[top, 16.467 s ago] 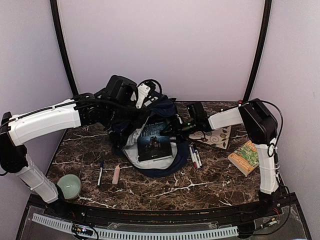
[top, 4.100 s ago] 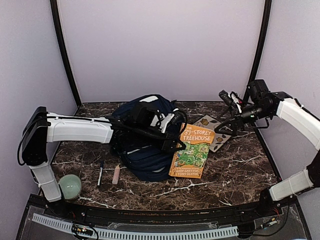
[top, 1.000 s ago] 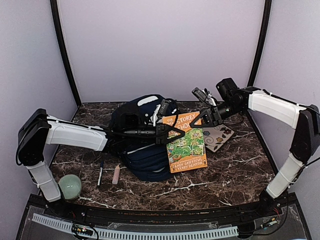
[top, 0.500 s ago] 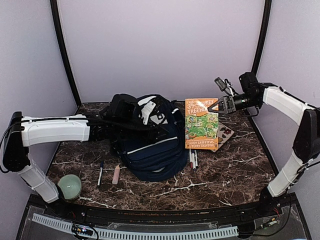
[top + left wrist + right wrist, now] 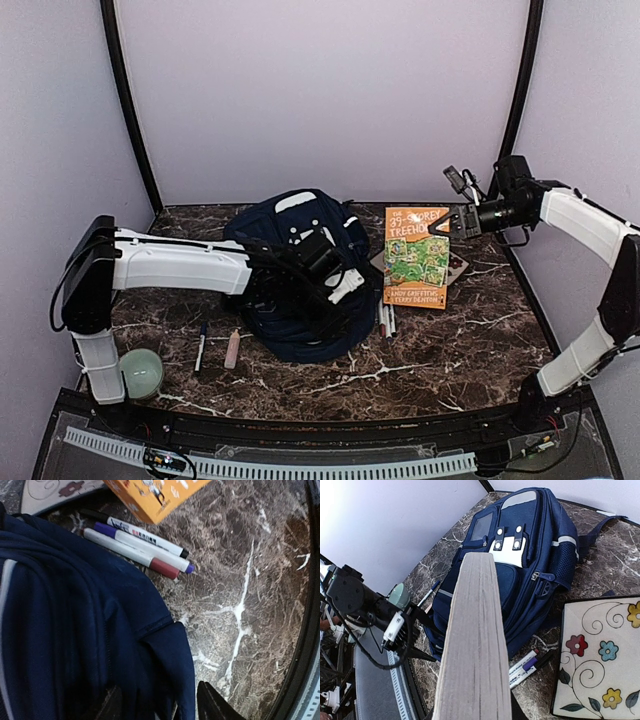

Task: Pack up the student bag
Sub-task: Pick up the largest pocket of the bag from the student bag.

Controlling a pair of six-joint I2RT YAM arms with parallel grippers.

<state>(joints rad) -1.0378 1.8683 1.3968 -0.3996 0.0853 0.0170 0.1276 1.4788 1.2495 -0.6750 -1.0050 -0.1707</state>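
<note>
Overhead, you see the right gripper [image 5: 453, 222] pinching the top corner of the orange paperback book [image 5: 417, 258], holding it upright just right of the large navy-blue fabric backpack [image 5: 290, 215], its arm stretched inward from the right. Your right wrist view shows the book's grey page edge, with the backpack lying beyond. Your left wrist view adds three capped markers [image 5: 140, 545] touching the backpack's hem. The left gripper [image 5: 160, 707] is spread, straddling that hem at the backpack's right side, its arm reaching low across the marble table [image 5: 470, 340].

Matt cloth student bag [image 5: 300, 335]; glossy marble table [image 5: 450, 340].
</note>
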